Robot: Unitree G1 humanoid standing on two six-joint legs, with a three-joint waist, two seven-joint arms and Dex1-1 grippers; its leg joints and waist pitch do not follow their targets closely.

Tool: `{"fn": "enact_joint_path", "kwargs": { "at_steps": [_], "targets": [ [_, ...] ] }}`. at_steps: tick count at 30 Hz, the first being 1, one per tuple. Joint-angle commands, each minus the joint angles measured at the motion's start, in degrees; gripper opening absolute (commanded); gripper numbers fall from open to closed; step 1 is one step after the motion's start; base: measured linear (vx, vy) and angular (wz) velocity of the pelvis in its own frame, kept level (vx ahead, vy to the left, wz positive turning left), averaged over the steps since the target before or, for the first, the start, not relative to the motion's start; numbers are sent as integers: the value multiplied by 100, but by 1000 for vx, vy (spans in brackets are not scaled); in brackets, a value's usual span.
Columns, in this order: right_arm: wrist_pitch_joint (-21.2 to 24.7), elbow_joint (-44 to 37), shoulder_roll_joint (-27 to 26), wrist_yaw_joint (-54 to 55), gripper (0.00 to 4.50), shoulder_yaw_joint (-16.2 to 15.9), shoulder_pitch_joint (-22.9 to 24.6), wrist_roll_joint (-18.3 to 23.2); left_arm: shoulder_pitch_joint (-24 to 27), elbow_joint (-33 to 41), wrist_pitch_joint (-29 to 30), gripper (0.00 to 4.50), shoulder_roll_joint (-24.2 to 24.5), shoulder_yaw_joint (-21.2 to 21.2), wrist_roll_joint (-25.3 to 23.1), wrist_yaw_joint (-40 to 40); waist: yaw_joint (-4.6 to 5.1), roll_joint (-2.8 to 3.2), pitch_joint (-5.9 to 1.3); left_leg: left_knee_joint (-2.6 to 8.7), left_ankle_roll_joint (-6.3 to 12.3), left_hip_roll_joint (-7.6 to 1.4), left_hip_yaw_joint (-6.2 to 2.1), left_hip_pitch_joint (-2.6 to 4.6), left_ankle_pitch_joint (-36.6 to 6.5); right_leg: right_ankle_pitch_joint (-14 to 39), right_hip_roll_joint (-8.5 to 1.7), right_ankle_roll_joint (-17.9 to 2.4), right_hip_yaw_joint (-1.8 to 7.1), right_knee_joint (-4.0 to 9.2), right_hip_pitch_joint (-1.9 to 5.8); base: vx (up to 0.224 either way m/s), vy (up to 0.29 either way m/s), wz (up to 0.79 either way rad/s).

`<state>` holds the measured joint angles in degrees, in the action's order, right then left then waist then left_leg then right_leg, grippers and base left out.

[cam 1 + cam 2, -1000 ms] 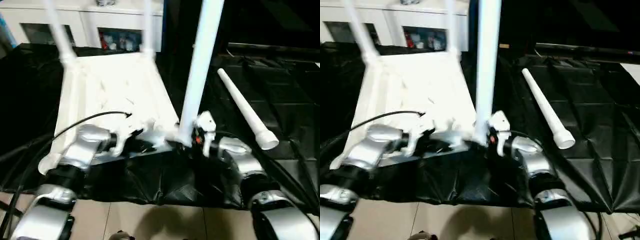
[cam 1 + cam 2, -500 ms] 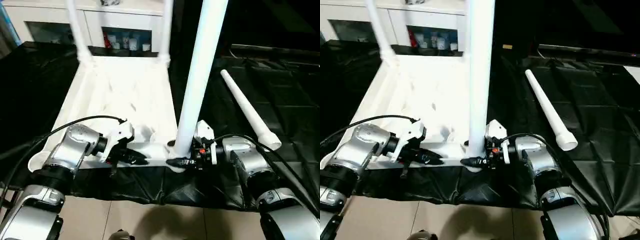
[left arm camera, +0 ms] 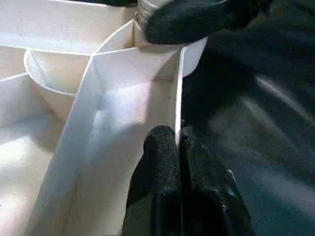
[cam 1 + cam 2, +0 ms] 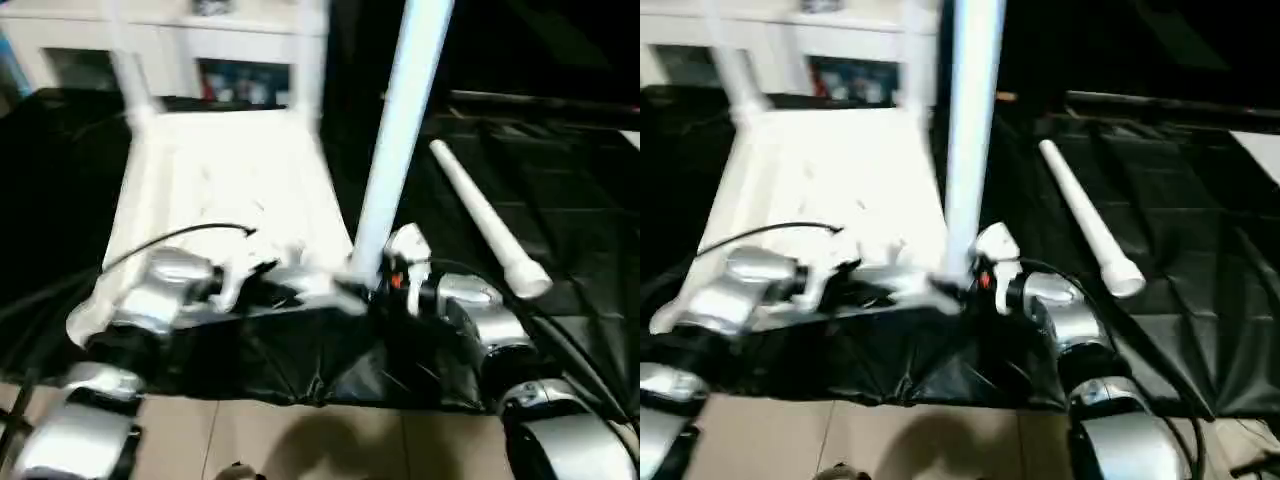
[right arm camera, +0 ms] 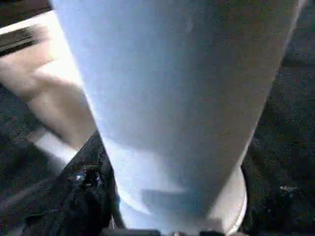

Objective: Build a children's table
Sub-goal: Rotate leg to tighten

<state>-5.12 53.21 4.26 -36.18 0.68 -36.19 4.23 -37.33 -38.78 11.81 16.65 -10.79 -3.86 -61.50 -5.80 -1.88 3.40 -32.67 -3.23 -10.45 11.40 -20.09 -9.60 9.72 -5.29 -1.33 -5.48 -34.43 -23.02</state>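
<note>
Third leg (image 4: 400, 150) is gripped upright by the right tool (image 4: 385, 280) at the tabletop's (image 4: 220, 180) near corner socket; the rim is pinched by the clenched left tool (image 3: 178, 147). Probably needs seating, then the spare leg (image 4: 487, 222) fetched from the floor.

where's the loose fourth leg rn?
The loose white tapered tube leg lies flat on the black floor sheet, on the robot's right, beyond the right gripper and apart from the white plastic tabletop.

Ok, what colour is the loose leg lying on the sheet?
White: the loose leg lies on the black sheet, best in the left eye view.
</note>
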Motion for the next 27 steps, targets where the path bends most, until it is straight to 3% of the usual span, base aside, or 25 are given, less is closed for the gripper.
{"fn": "enact_joint_path", "kwargs": {
  "at_steps": [1,4,5,8,15,20,25,27],
  "targets": [
    [41,366,-465,1205,275,-62,-75,-245,-121,108,88,0,-603,31,209,487,7,-17,-373,393,-36,-307,-174,51,-1550,2242,-467,-940,351,495,226,0,0,0],
    [-119,444,-626,1589,275,22,-96,-257,-99,162,54,0,-816,3,231,622,7,-11,-387,384,23,-300,-160,39,-1442,1984,-458,-966,349,480,237,0,0,0],
    [-260,432,-641,1587,331,26,-87,-259,-79,183,7,0,-828,-46,217,592,4,-10,-389,382,77,-293,-157,28,-1408,1876,-450,-972,347,469,248,0,0,0],
    [-453,435,-654,1543,354,108,-123,-173,-23,247,-34,0,-820,-126,195,540,4,7,-395,376,169,-293,-146,17,-1351,1660,-444,-1027,346,450,263,0,0,0],
    [-446,391,-323,288,386,79,-259,84,89,346,-233,0,-458,-182,224,-20,-1,19,-398,368,339,-311,-141,8,-1275,1366,-437,-1160,342,423,289,0,0,0],
    [-506,212,105,-1584,386,-431,-169,45,214,451,-367,0,-40,-237,385,-844,-39,36,-387,360,370,-336,-126,-6,-1342,1463,-417,-1206,322,410,300,0,0,0],
    [-309,-164,437,-3382,386,-912,19,49,217,349,-503,0,310,-291,392,-1483,-106,4,-393,355,394,-356,-125,11,-1304,1457,-430,-1226,333,389,288,0,0,0],
    [-265,-256,488,-3689,361,-1045,68,38,206,328,-527,0,386,-302,391,-1608,-117,12,-394,355,387,-362,-127,11,-1265,1407,-435,-1266,330,379,282,0,0,0]
  ]
}}
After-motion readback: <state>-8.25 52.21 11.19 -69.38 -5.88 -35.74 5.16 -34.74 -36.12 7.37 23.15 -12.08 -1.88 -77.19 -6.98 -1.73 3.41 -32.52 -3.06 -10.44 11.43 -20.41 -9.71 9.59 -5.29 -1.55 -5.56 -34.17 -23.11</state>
